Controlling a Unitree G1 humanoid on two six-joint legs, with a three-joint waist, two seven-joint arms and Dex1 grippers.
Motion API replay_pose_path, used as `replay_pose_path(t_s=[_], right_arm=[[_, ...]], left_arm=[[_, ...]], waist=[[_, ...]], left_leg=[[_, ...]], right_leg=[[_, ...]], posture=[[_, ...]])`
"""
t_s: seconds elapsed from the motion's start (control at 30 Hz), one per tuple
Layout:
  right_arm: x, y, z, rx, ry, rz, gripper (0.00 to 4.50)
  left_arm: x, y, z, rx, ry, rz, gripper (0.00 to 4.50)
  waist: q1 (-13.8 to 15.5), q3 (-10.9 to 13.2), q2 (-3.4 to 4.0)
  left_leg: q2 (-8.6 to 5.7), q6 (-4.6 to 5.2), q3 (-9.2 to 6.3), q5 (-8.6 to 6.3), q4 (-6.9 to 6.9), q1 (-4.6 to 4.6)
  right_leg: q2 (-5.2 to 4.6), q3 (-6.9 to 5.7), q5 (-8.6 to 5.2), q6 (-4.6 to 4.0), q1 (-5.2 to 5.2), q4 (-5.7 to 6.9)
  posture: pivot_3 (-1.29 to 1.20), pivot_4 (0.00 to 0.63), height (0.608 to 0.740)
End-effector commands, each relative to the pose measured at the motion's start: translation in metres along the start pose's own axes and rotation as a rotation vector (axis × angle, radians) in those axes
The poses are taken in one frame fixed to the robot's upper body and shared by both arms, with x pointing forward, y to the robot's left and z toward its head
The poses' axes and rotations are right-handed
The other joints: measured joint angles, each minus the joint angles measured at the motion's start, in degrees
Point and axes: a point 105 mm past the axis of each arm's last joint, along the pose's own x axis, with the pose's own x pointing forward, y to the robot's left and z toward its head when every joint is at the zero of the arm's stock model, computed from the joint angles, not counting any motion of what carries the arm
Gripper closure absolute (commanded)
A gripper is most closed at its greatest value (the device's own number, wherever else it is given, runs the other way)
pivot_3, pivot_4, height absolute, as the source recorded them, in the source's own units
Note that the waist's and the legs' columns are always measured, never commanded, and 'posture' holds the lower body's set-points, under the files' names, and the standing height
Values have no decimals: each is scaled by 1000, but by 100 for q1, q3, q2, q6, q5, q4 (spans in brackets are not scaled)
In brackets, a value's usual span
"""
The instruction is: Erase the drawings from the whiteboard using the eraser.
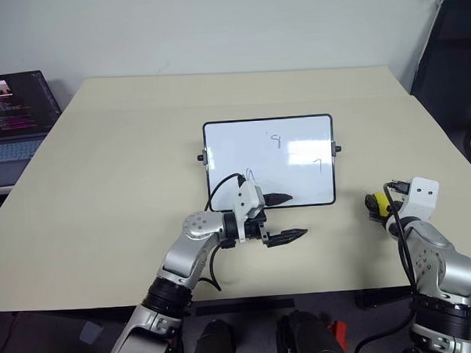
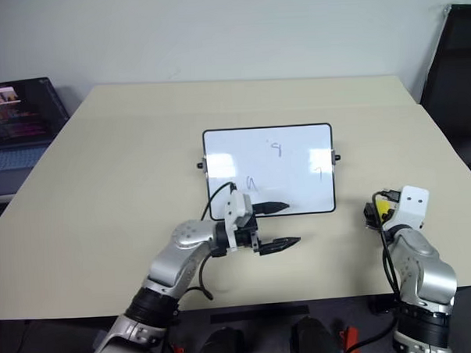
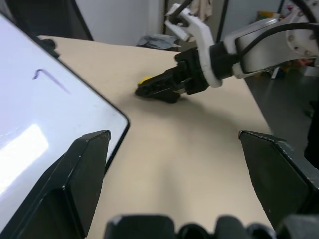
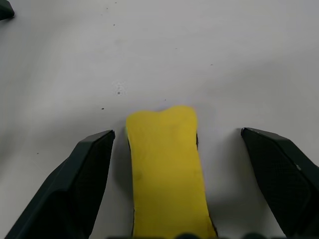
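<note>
Eraser point(image 4: 168, 172), a yellow block, lies flat on the beige table point(image 1: 118, 166) at about four o'clock from the whiteboard point(image 1: 296, 135), well apart from it. Right gripper point(image 4: 177, 144) straddles the block, its two black fingers spread wide with a gap on each side, touching nothing. The whiteboard stands mid-table with three small pen drawings point(image 1: 276, 140) on it. Left gripper point(image 1: 290, 216) hovers at the board's six o'clock edge, pointing toward three o'clock, fingers apart and empty. A laptop point(image 1: 14, 116) sits open at the table's nine o'clock side.
</note>
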Motion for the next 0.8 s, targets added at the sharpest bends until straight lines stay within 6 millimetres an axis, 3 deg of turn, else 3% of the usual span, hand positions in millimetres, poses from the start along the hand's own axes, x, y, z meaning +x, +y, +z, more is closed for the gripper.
replay_pose_path(t_s=[0.03,0.4,0.8], right_arm=[[-2,-3,16,1,-61,-7,31],[-4,-2,18,5,-62,-14,31],[-21,4,21,53,-51,3,31]], left_arm=[[-1,4,14,55,-36,6,0],[-1,4,12,52,-37,4,0],[-3,2,7,50,-34,11,0]], waist=[[0,0,0],[1,0,0],[2,0,1]], left_leg=[[0,0,1,0,0,0],[0,0,0,0,0,0],[1,0,0,0,0,0]], right_leg=[[0,0,0,0,0,0],[0,1,0,0,0,0],[0,1,0,0,-1,0]], posture=[[0,150,740],[0,150,740],[0,150,740]])
